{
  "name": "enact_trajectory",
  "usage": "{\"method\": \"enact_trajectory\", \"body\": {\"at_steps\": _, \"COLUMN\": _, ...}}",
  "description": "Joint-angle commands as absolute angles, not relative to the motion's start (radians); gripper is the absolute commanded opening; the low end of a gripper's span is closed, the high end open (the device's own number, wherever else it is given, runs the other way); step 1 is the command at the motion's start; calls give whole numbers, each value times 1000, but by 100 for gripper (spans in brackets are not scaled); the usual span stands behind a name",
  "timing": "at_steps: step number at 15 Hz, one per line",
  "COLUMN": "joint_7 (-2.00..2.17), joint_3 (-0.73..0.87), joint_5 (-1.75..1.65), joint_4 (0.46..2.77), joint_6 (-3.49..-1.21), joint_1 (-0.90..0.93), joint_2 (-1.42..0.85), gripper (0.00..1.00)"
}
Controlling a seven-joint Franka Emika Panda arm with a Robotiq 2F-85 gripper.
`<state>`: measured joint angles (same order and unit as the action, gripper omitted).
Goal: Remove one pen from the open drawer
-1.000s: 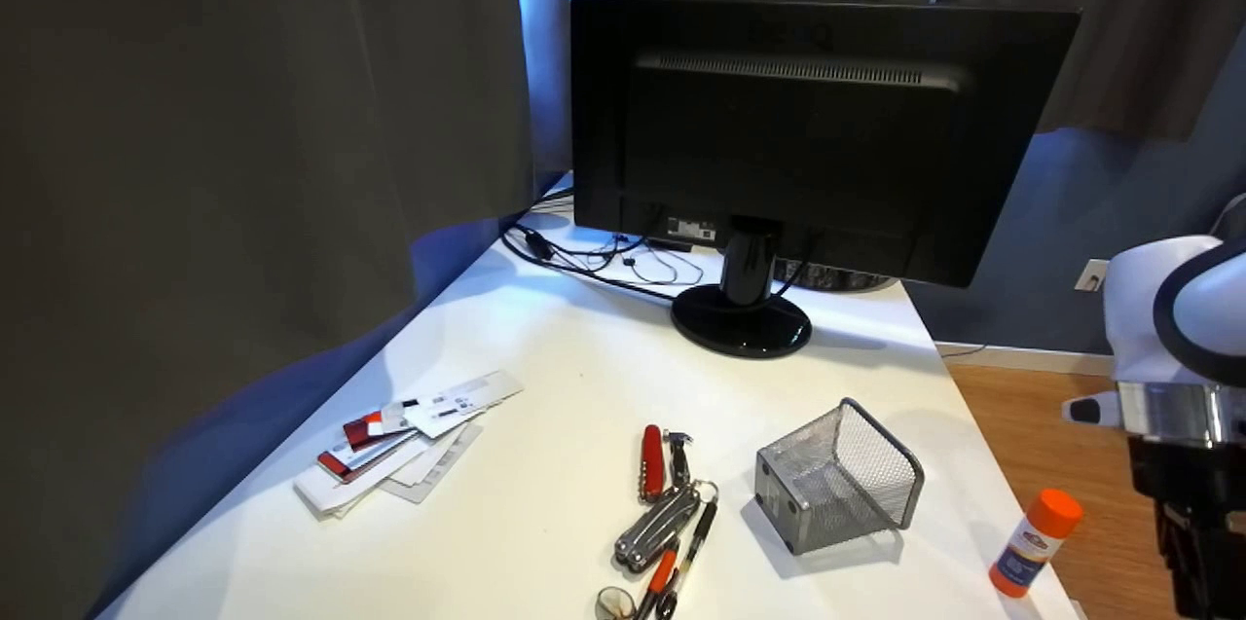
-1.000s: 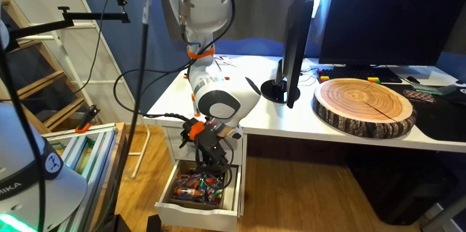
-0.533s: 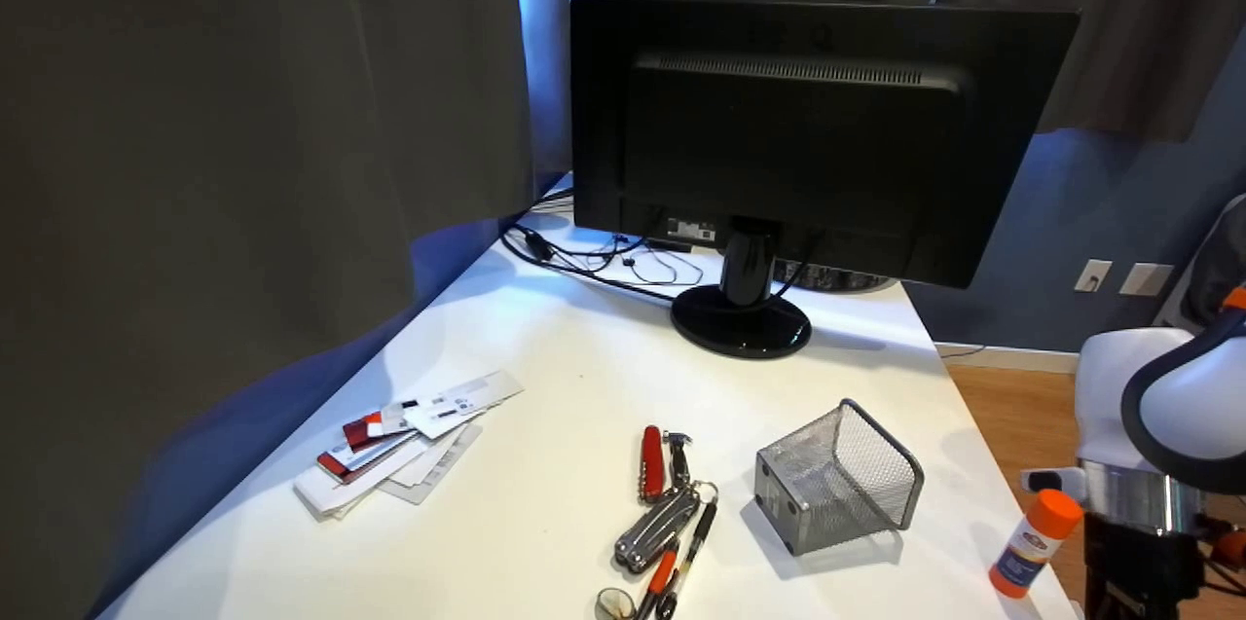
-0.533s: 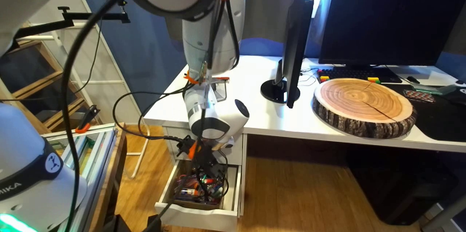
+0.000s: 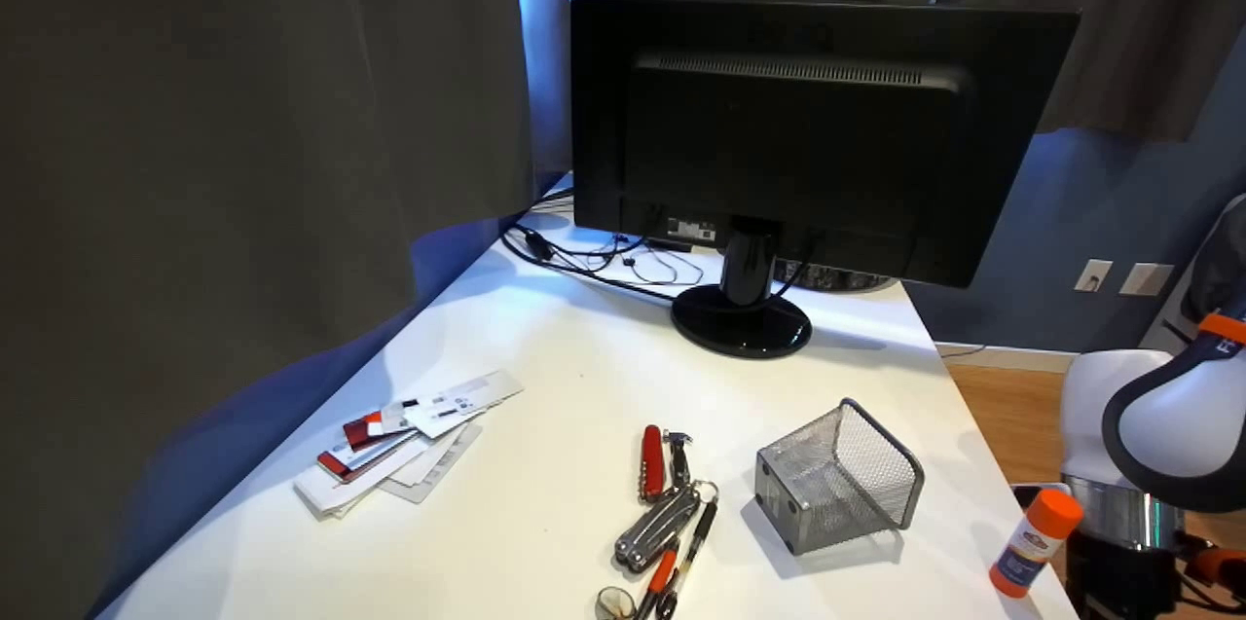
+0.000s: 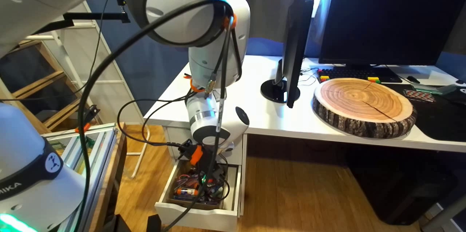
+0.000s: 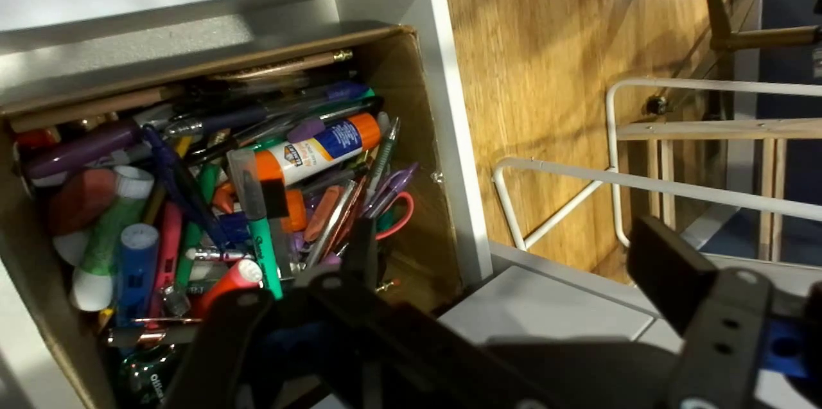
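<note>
In the wrist view, the open drawer [image 7: 443, 75] holds a cardboard box [image 7: 420, 107] full of pens and markers. A thin green pen [image 7: 264, 252] with a clear cap lies on the pile, left of my near finger; other green pens lie partly buried. My gripper [image 7: 507, 242] is open and empty. One finger is over the box's edge, the other out over the floor and drawer unit. In an exterior view, the drawer [image 6: 200, 219] shows below the desk; my gripper [image 6: 214, 172] is low over its back part, its fingers hidden by cables.
In an exterior view, a mesh basket [image 5: 837, 479], a glue stick [image 5: 1034, 542], a multitool [image 5: 657, 528] and a monitor [image 5: 818, 133] are on the desk. A wood slab [image 6: 364, 104] sits further along. A metal frame [image 7: 552, 168] stands beside the drawer.
My arm has come down and its elbow has swung into view at upper left. The wrist is lower over the drawer. The desk objects and drawer have not moved.
</note>
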<state>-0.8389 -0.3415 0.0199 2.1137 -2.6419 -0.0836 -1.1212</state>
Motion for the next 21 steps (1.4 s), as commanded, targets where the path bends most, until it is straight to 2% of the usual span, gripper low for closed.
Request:
{"method": "enact_trajectory", "body": {"at_steps": 1, "joint_7": -819, "joint_3": -350, "joint_5": -8, "joint_4": 2110, "joint_6": -2638, "joint_1": -98, "joint_2": -1127, "gripper": 100}}
{"method": "enact_trajectory", "body": {"at_steps": 21, "joint_7": -863, "joint_3": -311, "joint_5": -260, "joint_4": 2085, "joint_6": -3087, "joint_1": -80, "joint_2": -1379, "gripper": 100}}
